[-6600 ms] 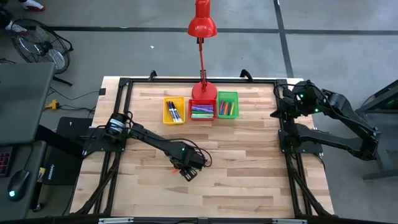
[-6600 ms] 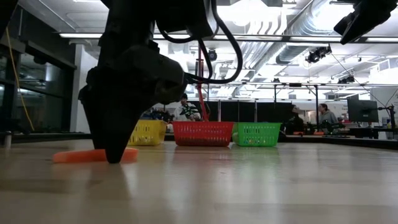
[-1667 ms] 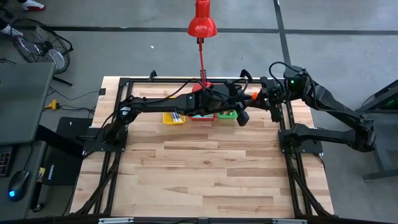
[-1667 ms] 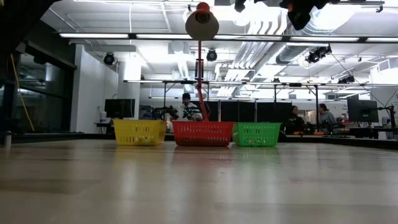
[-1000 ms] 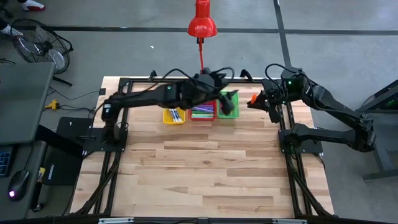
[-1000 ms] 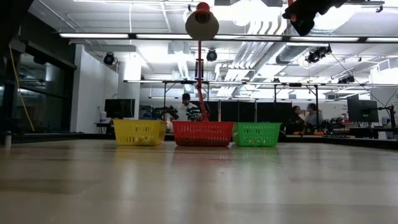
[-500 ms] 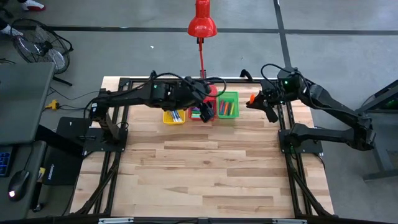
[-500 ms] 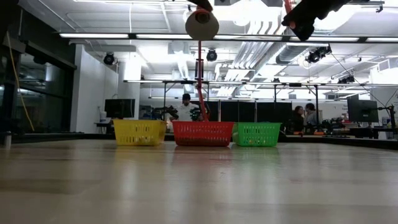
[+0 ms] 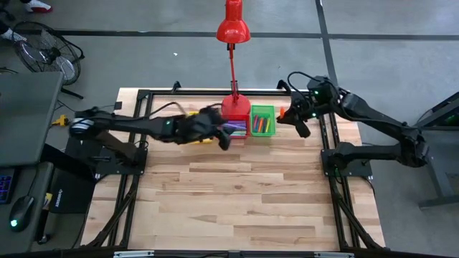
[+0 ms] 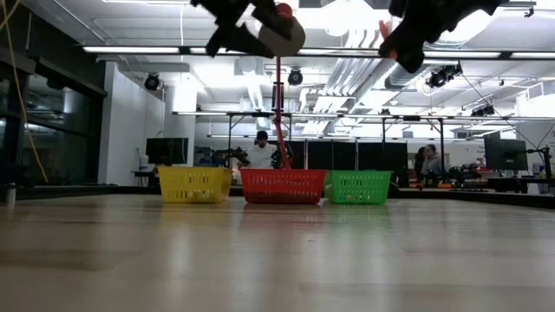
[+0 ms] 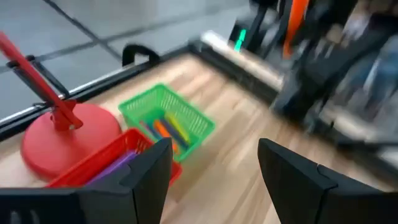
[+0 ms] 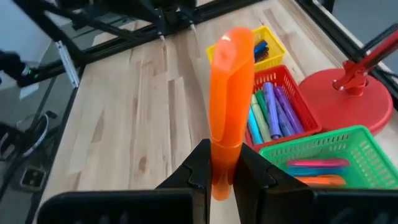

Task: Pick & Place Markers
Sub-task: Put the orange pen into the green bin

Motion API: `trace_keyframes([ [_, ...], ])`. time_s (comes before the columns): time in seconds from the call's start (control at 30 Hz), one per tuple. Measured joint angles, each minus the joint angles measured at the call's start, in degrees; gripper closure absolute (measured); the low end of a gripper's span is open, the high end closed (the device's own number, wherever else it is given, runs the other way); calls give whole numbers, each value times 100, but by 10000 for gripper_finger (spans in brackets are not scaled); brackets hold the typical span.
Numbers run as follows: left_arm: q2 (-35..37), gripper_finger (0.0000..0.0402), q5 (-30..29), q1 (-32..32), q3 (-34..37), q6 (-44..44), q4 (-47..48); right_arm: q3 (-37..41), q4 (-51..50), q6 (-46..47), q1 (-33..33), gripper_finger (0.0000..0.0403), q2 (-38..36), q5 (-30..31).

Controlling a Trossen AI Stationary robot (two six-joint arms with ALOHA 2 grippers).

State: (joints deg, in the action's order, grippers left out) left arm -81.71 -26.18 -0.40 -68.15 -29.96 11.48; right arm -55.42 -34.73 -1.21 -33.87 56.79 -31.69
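Observation:
An orange marker (image 12: 230,87) is held high above the table in my right gripper (image 12: 224,154), which is shut on it just right of the green bin (image 9: 262,120). Beside that bin along the far edge stand a red bin (image 9: 233,129) and a yellow bin (image 12: 261,46). Each contains markers, among them purple, green and blue ones (image 12: 268,112) in the red bin. My left gripper (image 11: 214,174) is open with nothing between its fingers. It hangs in the air over the yellow and red bins (image 9: 219,136). My right gripper pinches the orange marker near one end (image 12: 221,167) between its two fingers. The marker stands across the fingers and sticks up from their tips. It is lifted clear of the table and the bins, pointing upward.
A red desk lamp stands with its round base (image 9: 235,107) right behind the red bin, and its stem rises over the bins. The wide wooden tabletop (image 9: 237,201) lies nearer than the bins. A black frame rail (image 9: 229,91) runs along the far edge.
My left gripper has risen from near the middle of the table top and moved toward the far edge, rolling as it went and staying open. My right gripper has gone a little toward the left, closer to the green bin, carrying the orange marker.

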Motion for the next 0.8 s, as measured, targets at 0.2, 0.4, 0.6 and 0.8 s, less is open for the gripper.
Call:
trace_keyframes([
  [0.2,1098,170,-311,0,2119,-457,-2258,0,535,927,0,372,628,264],
  [0.4,2008,170,-668,0,3476,-494,-3583,0,854,2087,-31,370,1463,816],
  [0.6,2811,170,-1059,0,4162,-481,-3647,0,1052,2667,-31,372,2329,1028],
  [0.8,3291,170,-1194,0,4430,-335,-3547,0,1276,3320,-31,367,2996,1221],
])
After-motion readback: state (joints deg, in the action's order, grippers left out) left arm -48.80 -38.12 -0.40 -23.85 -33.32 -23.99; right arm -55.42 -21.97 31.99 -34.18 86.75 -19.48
